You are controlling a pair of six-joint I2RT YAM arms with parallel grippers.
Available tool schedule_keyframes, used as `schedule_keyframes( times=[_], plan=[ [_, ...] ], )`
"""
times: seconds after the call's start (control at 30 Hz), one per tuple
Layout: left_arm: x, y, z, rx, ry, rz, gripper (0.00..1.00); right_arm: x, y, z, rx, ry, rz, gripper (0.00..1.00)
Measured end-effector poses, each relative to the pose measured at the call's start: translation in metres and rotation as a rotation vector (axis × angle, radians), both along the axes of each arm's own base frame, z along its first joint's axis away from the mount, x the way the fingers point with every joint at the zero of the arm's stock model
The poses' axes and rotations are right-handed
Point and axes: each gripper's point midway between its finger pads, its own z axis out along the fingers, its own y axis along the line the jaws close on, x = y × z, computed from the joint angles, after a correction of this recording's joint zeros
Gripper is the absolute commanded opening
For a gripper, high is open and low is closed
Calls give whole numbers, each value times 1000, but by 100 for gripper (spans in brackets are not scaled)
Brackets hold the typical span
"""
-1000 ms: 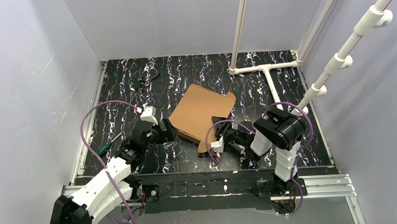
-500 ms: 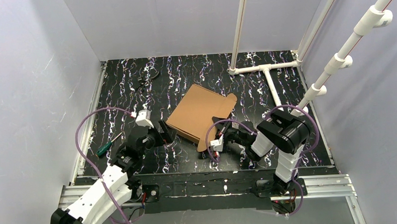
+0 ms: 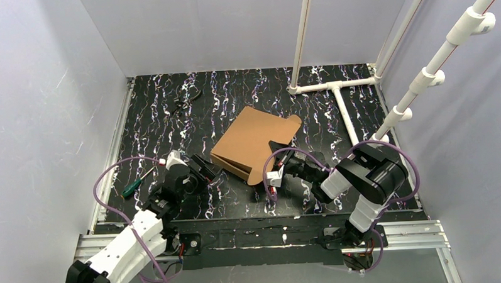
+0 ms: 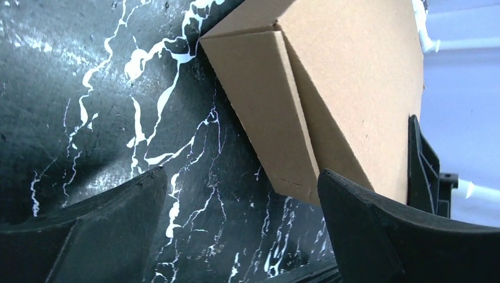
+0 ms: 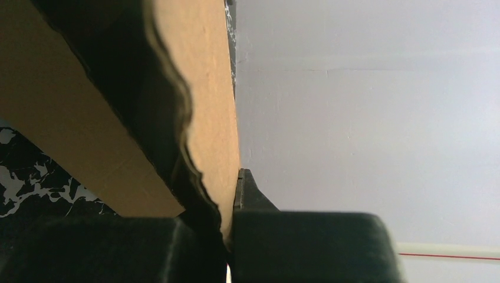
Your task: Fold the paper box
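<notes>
Box position: the paper box [image 3: 253, 140] lies mid-table [image 3: 153, 120], skewed, between the two arms, partly folded.
Right tool: the right gripper [image 5: 230, 212] is clamped tight on a thin flap [image 5: 206, 88] at the box's near right corner.
Left tool: the left gripper [image 4: 242, 194] is spread fully and holds nothing. It sits just beside the near left corner, not touching.
Risk, grip: the pinch sits at the very edge, so a pull could slip off or crease the flap.
Risk, box: nothing pins the left side, so lifting may drag or swivel the whole box.
View difference: the right wrist view confirms cardboard in the pinch, which is hidden overhead. The left wrist view shows the folded side wall [image 4: 259, 112] and the gap to the jaws.
</notes>
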Motion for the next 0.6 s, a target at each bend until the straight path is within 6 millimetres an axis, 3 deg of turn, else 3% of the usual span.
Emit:
schedule_keyframes(
  times=[0.23,0.43,0.5,0.6],
  plan=[
    [7,-12,4,-134,69,66,98,-1,1,-1,-28,-34,7,3],
    [14,-15,-4,-165,107,109,98,-4,-1,-31,-117,-21,17,5],
    [17,-11,-9,-128,109,109,98,-6,-2,-36,-137,-26,21,8],
    [27,0,-6,-13,79,91,98,-8,-3,-38,-151,-33,23,22]
  ],
)
